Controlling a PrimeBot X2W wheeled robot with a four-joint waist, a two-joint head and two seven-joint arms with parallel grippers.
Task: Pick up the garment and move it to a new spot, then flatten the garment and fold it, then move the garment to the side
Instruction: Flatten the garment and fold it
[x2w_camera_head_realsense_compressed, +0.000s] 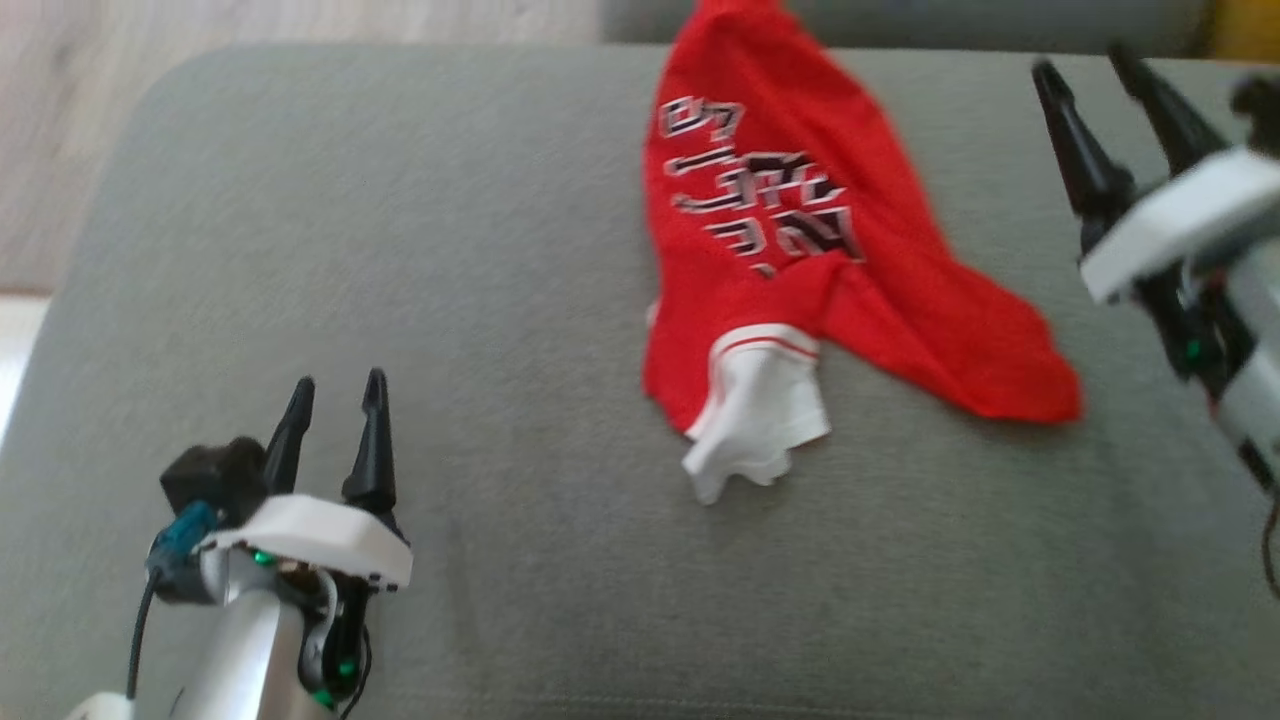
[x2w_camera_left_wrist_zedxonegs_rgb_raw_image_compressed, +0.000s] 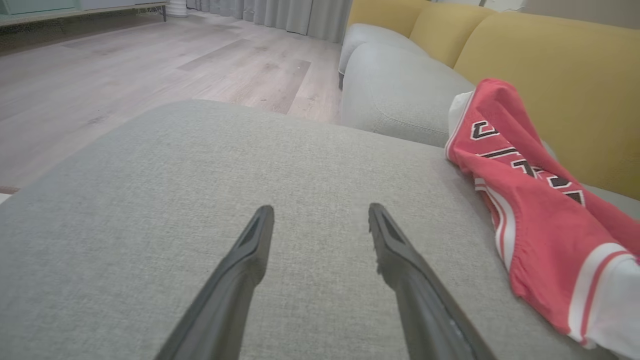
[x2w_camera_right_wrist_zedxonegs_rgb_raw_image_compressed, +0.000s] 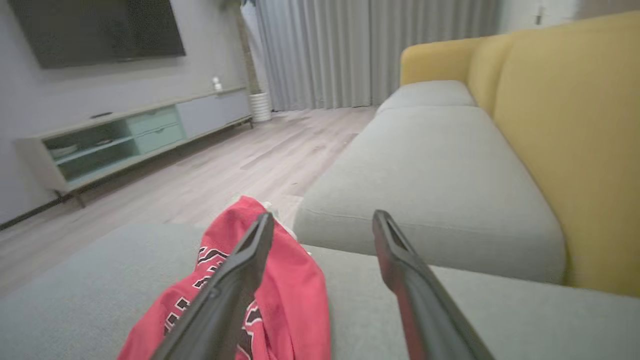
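The garment (x2w_camera_head_realsense_compressed: 800, 230) is a red jersey with black-and-white lettering and a white trimmed end, lying crumpled on the grey sofa cushion (x2w_camera_head_realsense_compressed: 400, 250). In the left wrist view the garment (x2w_camera_left_wrist_zedxonegs_rgb_raw_image_compressed: 540, 210) lies to the right of my fingers; in the right wrist view the garment (x2w_camera_right_wrist_zedxonegs_rgb_raw_image_compressed: 280, 290) sits low left, behind one finger. My left gripper (x2w_camera_head_realsense_compressed: 335, 395) stands open over bare cushion, well left of the garment, also seen as the left gripper (x2w_camera_left_wrist_zedxonegs_rgb_raw_image_compressed: 320, 215). My right gripper (x2w_camera_head_realsense_compressed: 1090, 75) is open to the garment's right, apart from it, with nothing between the right gripper (x2w_camera_right_wrist_zedxonegs_rgb_raw_image_compressed: 322, 222) fingers.
Yellow backrests (x2w_camera_left_wrist_zedxonegs_rgb_raw_image_compressed: 550, 65) rise behind the grey seat. Another grey seat cushion (x2w_camera_right_wrist_zedxonegs_rgb_raw_image_compressed: 435, 170) continues beyond. Wooden floor (x2w_camera_left_wrist_zedxonegs_rgb_raw_image_compressed: 125, 65) lies past the cushion's edge. A low TV cabinet (x2w_camera_right_wrist_zedxonegs_rgb_raw_image_compressed: 125, 140) and grey curtains (x2w_camera_right_wrist_zedxonegs_rgb_raw_image_compressed: 350, 50) stand across the room.
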